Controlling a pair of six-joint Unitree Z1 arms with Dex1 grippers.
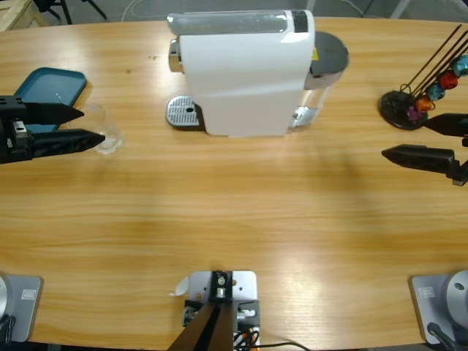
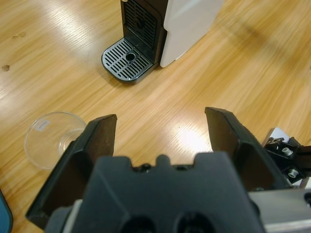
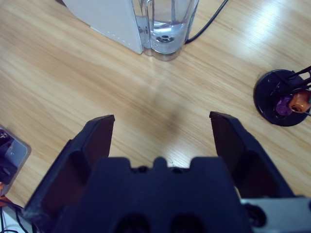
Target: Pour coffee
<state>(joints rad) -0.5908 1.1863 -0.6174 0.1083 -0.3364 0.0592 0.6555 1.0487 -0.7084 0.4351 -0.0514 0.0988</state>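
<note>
On the wooden bench [image 1: 234,219], an empty-looking clear glass [image 1: 104,131] sits at the left claw [image 1: 88,124], left of the white coffee machine [image 1: 241,73]. Both claws, the right claw [image 1: 420,139] included, gape apart, holding nothing.

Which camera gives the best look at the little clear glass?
The left wrist view: the glass stands mostly in view beside the left claw. The high view shows it faintly, partly behind a claw. The right wrist view misses it.

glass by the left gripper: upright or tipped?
Upright. The glass shows its round rim from above, base visible through it, standing on the table. No liquid is visible inside.
</note>
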